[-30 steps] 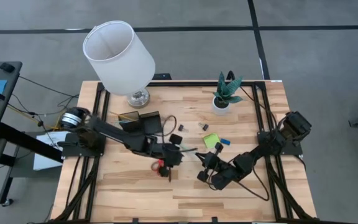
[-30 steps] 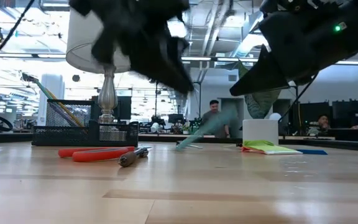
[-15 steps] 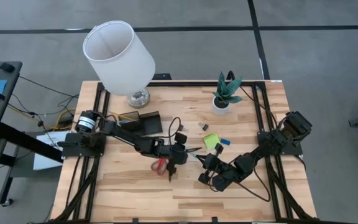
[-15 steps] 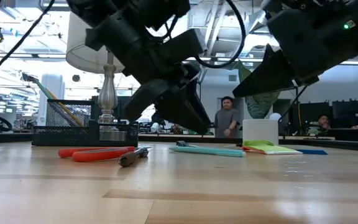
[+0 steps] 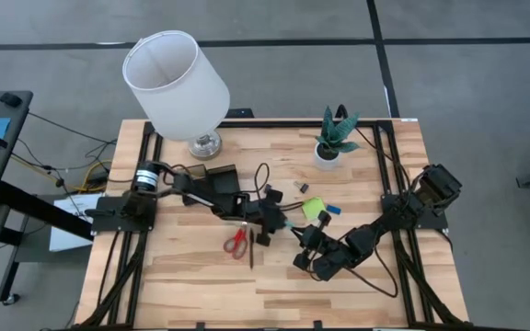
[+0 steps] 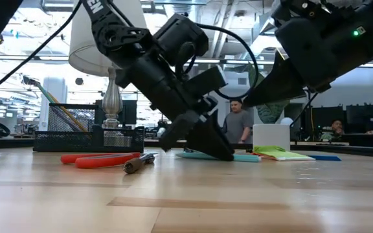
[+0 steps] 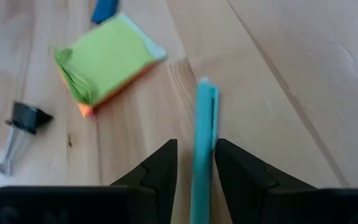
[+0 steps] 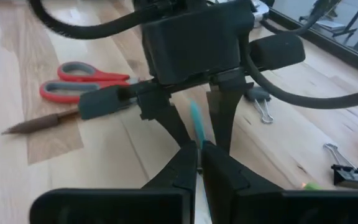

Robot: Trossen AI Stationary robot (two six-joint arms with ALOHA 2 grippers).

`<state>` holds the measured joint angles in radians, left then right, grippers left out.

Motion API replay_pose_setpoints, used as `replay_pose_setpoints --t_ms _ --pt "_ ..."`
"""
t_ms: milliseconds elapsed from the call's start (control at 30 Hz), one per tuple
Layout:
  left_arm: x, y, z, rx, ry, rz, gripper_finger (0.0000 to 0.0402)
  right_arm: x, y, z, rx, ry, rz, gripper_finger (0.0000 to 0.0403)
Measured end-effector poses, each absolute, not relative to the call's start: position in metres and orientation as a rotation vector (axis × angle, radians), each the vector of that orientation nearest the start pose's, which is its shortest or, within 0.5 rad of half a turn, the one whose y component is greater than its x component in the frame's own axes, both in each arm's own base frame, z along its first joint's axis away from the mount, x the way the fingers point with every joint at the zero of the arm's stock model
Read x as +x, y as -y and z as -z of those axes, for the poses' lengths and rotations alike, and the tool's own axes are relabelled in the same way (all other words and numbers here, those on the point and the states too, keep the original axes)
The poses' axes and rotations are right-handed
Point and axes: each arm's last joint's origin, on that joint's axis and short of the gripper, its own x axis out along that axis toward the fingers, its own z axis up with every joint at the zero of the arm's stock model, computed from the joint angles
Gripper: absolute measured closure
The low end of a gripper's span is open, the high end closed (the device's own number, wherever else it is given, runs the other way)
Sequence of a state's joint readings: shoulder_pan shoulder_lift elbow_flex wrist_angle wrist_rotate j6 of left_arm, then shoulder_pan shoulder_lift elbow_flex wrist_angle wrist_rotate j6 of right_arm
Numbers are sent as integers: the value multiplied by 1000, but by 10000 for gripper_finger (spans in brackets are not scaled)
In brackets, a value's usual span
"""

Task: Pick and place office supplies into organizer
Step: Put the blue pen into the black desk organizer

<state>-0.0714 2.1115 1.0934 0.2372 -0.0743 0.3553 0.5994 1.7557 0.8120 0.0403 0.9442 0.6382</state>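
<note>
Mid-frame in the high view, left gripper (image 5: 272, 219) has swung in from over the red scissors (image 5: 238, 242) to the light blue pen (image 7: 202, 149); jaws spread astride it, not yet pinching; pen now flat on surface (image 5: 201, 276); right gripper (image 5: 300, 235) jaws nearly pressed together, apparently empty; organizer (image 5: 208, 181) upper left awaits.

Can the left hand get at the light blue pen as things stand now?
Probably yes. The left hand is down at the table with its fingers open on either side of the light blue pen. Nothing lies between them. The right hand is shut above the table, clear of the pen.
</note>
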Motion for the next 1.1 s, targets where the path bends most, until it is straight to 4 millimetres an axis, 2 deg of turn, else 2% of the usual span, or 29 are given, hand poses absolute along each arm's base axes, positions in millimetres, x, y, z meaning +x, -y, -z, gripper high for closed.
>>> replay_pose_setpoints --t_ms 133,300,467,633,767,900,1033,1100 --pt "404 24 -80 325 -780 145 314 271 -157 -132 -25 -520 507 381" --pt "409 24 -71 261 -715 211 384 269 -155 -131 -42 -536 513 360" --pt "413 30 -62 191 -661 212 389 269 -155 -130 -52 -545 515 353" --pt "411 35 -72 192 -659 193 396 269 -154 -130 -56 -545 519 358" --pt "402 31 -96 234 -736 105 400 267 -153 -133 -100 -485 589 373" --pt "380 25 -132 321 -873 13 397 265 -152 -139 -194 -401 684 396" --pt "353 22 -191 369 -893 -73 397 270 -142 -149 -183 -373 730 401" --pt "334 21 -214 408 -926 -116 398 273 -136 -152 -198 -393 729 402"
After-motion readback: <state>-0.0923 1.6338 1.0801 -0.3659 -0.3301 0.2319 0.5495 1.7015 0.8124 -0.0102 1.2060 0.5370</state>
